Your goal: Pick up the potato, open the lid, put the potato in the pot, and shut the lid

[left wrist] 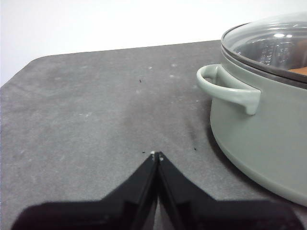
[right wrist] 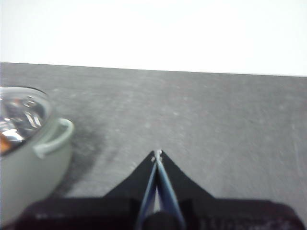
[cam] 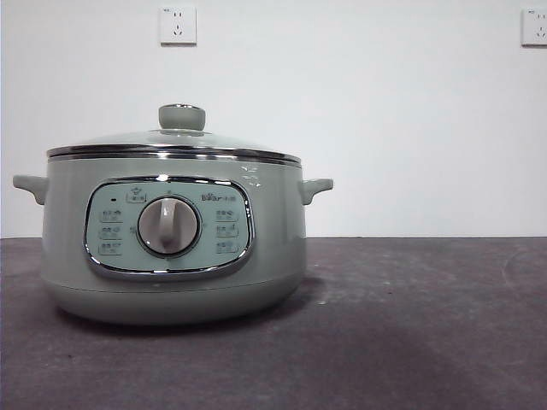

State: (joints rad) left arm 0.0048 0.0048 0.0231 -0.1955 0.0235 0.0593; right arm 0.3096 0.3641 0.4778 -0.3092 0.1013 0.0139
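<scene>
This looks like a bare test room or lab rather than a home kitchen: a plain white wall [cam: 359, 128] with two white wall sockets [cam: 178, 25] high in the frame, and a dark grey matte tabletop [cam: 410, 325] bearing only a pale sage-green electric cooker [cam: 171, 273].

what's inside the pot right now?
Through the glass lid on the pot, an orange-brown patch shows at the rim, probably the potato. The rest of the interior is hidden by glare and the pot wall.
</scene>
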